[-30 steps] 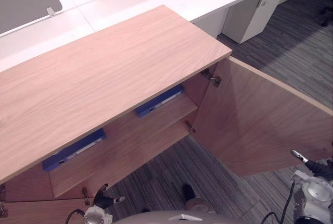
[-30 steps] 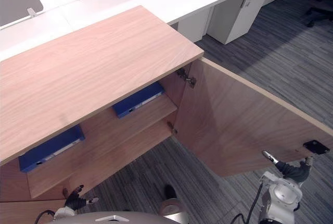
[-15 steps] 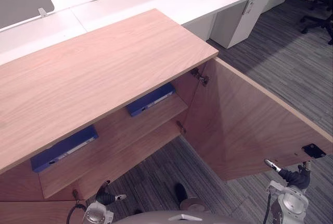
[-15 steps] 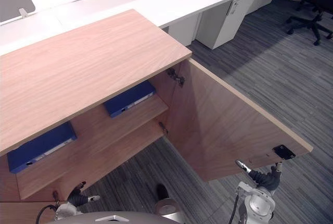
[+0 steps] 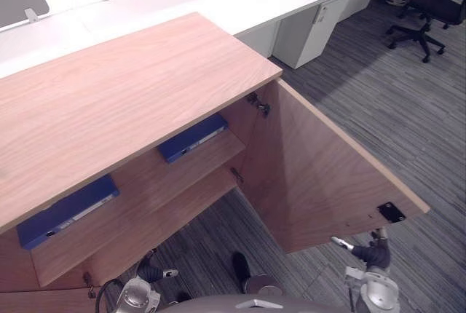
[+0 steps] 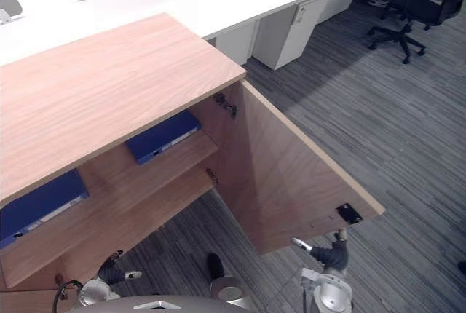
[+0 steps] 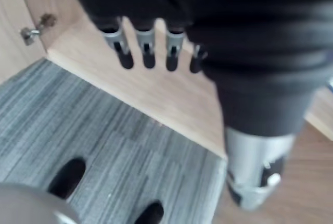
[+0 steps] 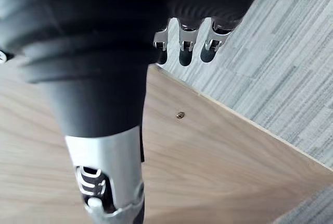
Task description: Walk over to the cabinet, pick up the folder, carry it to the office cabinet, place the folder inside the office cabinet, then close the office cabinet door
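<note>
Folder [image 5: 193, 138] shelved near door [image 5: 320, 175] hinge. My view swung right — my right hand [image 5: 370, 255] now under door's free corner, left hand [image 5: 149, 272] well apart from door; fingers loose, empty. Closing push likely next.

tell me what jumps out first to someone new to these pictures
The wooden office cabinet stands in the middle with its door swung wide open toward the robot's right. On its upper shelf lie a blue folder near the hinges and a second blue folder further left. The right hand hangs open by the door's lower outer corner; the left hand hangs open low before the shelves.
</note>
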Available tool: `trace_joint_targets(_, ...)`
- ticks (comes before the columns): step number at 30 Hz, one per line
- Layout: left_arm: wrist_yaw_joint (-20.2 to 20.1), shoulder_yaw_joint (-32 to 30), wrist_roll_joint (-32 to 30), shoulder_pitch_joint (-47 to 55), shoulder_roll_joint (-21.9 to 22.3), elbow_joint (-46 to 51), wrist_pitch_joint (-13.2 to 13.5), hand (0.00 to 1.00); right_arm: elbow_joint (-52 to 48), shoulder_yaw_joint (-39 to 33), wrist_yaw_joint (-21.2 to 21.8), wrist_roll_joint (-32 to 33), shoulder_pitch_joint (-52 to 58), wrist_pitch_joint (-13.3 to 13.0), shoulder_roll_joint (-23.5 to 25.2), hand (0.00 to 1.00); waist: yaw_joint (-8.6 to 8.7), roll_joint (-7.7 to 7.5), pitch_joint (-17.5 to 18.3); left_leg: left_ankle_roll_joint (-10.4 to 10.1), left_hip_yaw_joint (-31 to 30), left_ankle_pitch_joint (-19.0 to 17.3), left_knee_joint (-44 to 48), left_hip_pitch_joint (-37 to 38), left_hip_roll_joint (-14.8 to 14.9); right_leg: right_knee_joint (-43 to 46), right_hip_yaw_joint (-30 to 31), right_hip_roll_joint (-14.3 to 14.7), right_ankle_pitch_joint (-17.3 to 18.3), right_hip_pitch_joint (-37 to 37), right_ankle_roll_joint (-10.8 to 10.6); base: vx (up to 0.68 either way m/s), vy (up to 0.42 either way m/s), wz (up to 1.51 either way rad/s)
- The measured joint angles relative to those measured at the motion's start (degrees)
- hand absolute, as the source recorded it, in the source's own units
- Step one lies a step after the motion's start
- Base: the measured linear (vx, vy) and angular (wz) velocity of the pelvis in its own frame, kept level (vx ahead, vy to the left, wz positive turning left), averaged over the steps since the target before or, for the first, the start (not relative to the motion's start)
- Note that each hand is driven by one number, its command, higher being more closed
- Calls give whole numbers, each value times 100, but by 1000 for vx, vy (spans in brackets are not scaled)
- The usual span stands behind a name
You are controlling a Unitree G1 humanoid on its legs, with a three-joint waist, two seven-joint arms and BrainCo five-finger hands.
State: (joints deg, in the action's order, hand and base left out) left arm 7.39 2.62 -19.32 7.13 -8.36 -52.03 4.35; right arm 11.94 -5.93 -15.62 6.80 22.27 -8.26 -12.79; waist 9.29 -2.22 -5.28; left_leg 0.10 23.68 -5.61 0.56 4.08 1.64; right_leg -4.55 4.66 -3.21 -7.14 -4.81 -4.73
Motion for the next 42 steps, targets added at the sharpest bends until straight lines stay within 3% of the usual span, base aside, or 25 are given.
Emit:
trace_joint_targets(3, 20, 3, 0, -153, -12, -103, -36, 0, 1, 725, 3, 0, 93, 2, 10, 0, -48, -54, -28, 3, -37, 44, -10, -67, 94, -1, -49, 87, 128, -107, -66, -87, -73, -33)
trace_joint_targets(7, 67, 76, -1, -383, 28, -102, -65, 0, 30, 1723, 171, -25, 235, 112, -17, 0, -239, -116, -59, -70, -368, 265, -210, -84, 222, -5, -96, 304, 374, -117, -173, -54, -124, 6)
trace_joint_targets(8, 77, 111, 2, -465, 65, -91, -62, 0, 70, 2070, 312, -64, 161, 142, -20, 0, -331, -17, -99, -106, -469, 344, -293, -115, 404, 96, -100, 473, 412, -140, -18, 4, -117, 48)
trace_joint_targets(9, 94, 198, 0, -491, 30, -82, -66, 0, 91, 2520, 576, -131, 55, 138, 1, 0, -312, -103, -91, -173, -639, 462, -385, -97, 371, 426, -39, 427, 535, -29, 88, 68, -79, 64)
trace_joint_targets(10, 106, 200, 2, -511, 50, -76, -64, 0, 98, 2720, 697, -222, -46, 142, -2, 0, -374, -131, -92, -195, -670, 560, -448, -71, 326, 302, -175, 386, 435, 67, 105, 71, -60, 71)
trace_joint_targets(12, 118, 218, 2, -547, 177, -28, -70, 0, 191, 3410, 1064, -554, -768, 174, 40, 0, -642, -69, -150, -240, -799, 716, -510, -117, 408, 225, -310, 441, 423, 83, 134, -1, -84, 37)
trace_joint_targets(16, 116, 299, 28, -366, 291, -30, -76, 0, 242, 3912, 1374, -847, -1756, 68, 305, 0, -781, 164, -267, -247, -1000, 844, -541, -194, 390, 272, -558, 396, 424, 82, 133, -22, -37, 39)
trace_joint_targets(18, 137, 303, 25, -392, 254, -27, -77, 0, 263, 3931, 1384, -949, -2105, 59, 461, 0, -853, 143, -269, -248, -1132, 869, -541, -189, 354, 337, -689, 341, 423, 112, 133, 20, 10, 42)
trace_joint_targets(23, 184, 305, 27, -365, 205, -30, -78, 0, 675, 3850, 1363, -953, -2804, 47, 563, 0, -967, -91, -211, -172, -1316, 848, -545, -210, 170, 410, -805, 133, 390, 200, 82, 53, 71, 24)
trace_joint_targets(29, 193, 300, 54, -355, 32, -29, -79, 0, 854, 2932, 1130, -951, -2988, 97, 509, 0, -1000, -105, -208, -75, -1437, 797, -545, -212, -94, 388, -867, -95, 368, 283, 33, 78, 97, 15)
trace_joint_targets(42, 191, 71, 118, -212, -59, -35, -85, 0, 747, 1441, 919, -957, -1704, 93, 552, 0, -872, -147, -176, -25, -1877, 829, -555, -232, -152, 446, -1146, -155, 586, 433, -13, -24, 5, 17)
